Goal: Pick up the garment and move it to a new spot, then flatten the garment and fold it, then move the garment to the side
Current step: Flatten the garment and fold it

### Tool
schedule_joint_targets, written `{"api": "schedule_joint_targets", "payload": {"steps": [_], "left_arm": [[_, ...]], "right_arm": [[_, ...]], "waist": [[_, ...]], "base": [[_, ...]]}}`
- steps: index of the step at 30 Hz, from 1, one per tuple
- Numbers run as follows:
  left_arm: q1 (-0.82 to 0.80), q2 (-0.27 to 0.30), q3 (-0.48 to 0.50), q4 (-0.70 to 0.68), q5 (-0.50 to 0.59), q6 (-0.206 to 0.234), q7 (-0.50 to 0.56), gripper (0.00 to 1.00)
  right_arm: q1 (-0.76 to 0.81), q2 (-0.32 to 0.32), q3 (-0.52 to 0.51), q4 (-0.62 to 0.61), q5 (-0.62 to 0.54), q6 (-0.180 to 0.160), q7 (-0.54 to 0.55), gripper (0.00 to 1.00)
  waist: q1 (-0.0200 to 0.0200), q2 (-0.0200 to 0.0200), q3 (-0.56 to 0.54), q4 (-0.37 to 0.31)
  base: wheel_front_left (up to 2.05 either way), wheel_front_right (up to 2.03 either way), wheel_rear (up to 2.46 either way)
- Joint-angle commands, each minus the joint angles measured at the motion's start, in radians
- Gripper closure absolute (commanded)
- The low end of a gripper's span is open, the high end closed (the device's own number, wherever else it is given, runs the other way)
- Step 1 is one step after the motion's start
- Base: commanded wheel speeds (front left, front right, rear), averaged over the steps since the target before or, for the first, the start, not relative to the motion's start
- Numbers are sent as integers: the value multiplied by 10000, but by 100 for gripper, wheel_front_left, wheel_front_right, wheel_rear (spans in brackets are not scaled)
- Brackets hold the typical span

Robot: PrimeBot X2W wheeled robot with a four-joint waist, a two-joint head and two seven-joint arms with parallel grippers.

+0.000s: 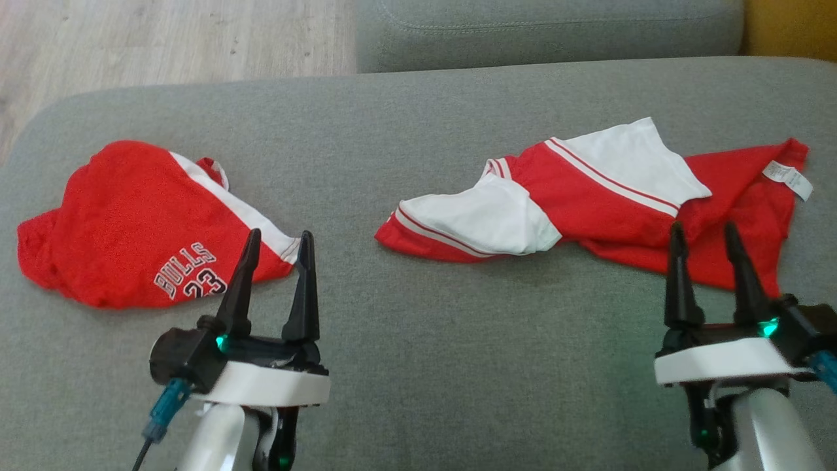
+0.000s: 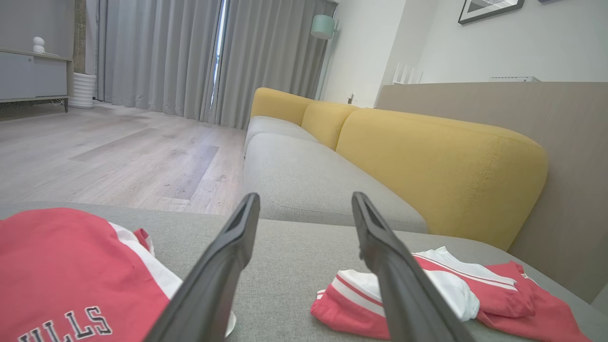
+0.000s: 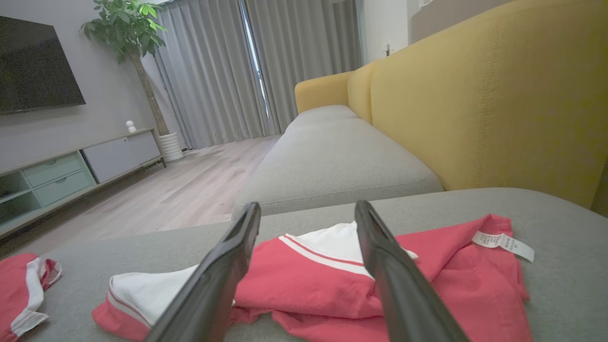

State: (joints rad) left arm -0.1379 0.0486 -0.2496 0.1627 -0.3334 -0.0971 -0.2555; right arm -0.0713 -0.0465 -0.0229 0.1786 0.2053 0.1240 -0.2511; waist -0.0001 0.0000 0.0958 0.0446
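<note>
the left gripper is hanging over the grey cushion, its fingers standing wide apart. a red bulls garment is lying at lower left, a crumpled red and white garment at lower right, well apart.

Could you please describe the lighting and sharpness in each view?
Head view: even soft light, faint shadow under the crumpled garment, saturated red. Left wrist view: bright glare between the curtains, fingers soft. Right wrist view: red washed pinkish.

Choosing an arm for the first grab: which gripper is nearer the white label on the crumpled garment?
Right. The right gripper is at the near edge of that garment, the label beyond it; the left gripper is far off, by the BULLS shirt.
</note>
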Motion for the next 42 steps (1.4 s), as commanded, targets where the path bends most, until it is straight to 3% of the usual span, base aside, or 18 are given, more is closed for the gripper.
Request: {"api": "schedule_joint_targets", "payload": {"steps": [1, 10, 16, 27, 28, 29, 35, 42], "left_arm": [[-251, 16, 332, -351, 91, -25, -63, 0], [-602, 16, 76, -336, 72, -93, -63, 0], [-643, 16, 25, -410, -1, -114, -63, 0], [-638, 16, -87, -282, -38, -114, -63, 0], [-646, 16, -97, -275, -15, -112, -63, 0], [-657, 16, -98, -285, 4, -109, -63, 0], [-694, 16, 2, -365, 56, -86, -63, 0], [-594, 16, 14, -417, 50, -35, -63, 0]], "right_arm": [[-436, -39, 416, -212, -87, 67, -106, 0], [-2039, -38, 1633, 1052, -187, 67, 762, 0], [-2764, -38, 1547, 2522, 349, 67, 1237, 0], [-3734, -38, 2093, 4764, 901, 67, 803, 0], [-3800, -38, 2205, 4858, 930, 67, 741, 96], [-3865, -38, 2329, 4916, 950, 67, 662, 100], [-4135, -38, 3019, 5051, 1161, 67, 327, 100], [-3967, -55, 4861, 3908, 495, 67, -29, 100]], "waist": [[1, 0, 51, 67], [1, 0, 586, 783], [1, 0, 742, 1202], [1, 0, 835, 1604], [1, 0, 850, 1619], [1, 0, 869, 1626], [1, 0, 821, 1586], [1, 0, 484, 1534]], "base": [[0, 0, 0], [0, 0, 0], [0, 0, 0], [0, 0, 0], [0, 0, 0], [0, 0, 0], [0, 0, 0], [0, 0, 0]]}}
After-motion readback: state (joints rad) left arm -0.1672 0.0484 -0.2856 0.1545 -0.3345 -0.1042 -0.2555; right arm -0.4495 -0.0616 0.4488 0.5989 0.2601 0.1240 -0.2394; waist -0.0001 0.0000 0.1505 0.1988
